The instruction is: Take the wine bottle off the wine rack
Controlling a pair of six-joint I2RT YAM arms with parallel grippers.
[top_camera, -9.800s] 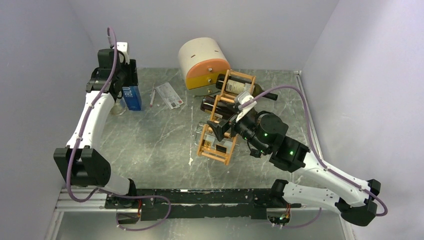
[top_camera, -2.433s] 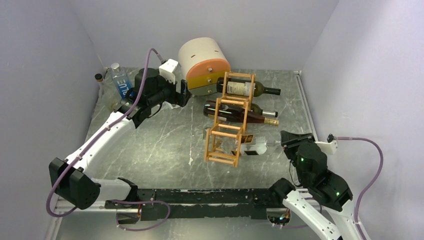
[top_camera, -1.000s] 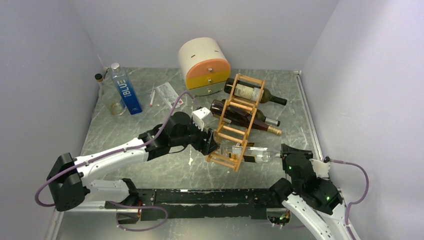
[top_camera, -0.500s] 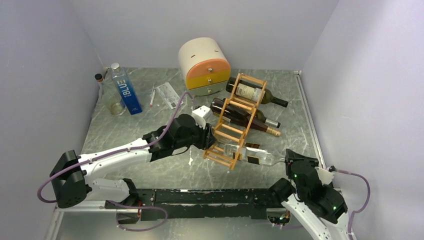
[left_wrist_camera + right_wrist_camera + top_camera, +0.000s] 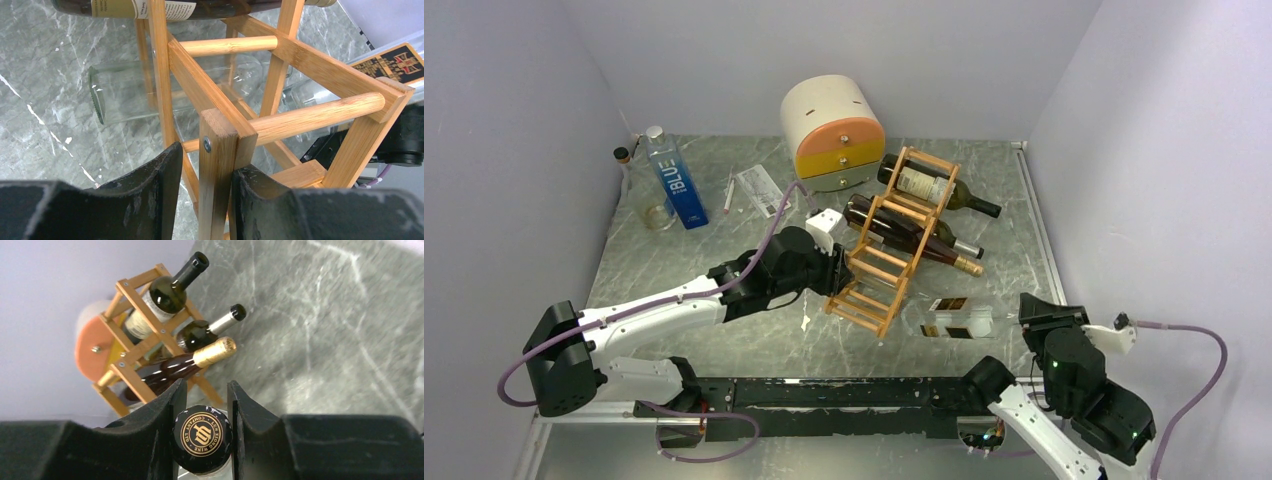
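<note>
We overlook wine rack (image 5: pixel 876 268) from high above, wide framing. Left wrist: tight against it. Right wrist: farther off, facing it. Rack shared.

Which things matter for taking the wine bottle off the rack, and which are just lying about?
Job: wine rack, clear wine bottle, left end effector clamping the rack, right end effector gripping the bottle's cap.
Lying about: drawer box, blue water bottle, leaflet.

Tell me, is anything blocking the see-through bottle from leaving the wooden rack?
Nothing visible. The bottle looks clear of the rack, to its right, its cap pinched by the right gripper, with bare table around it.
</note>
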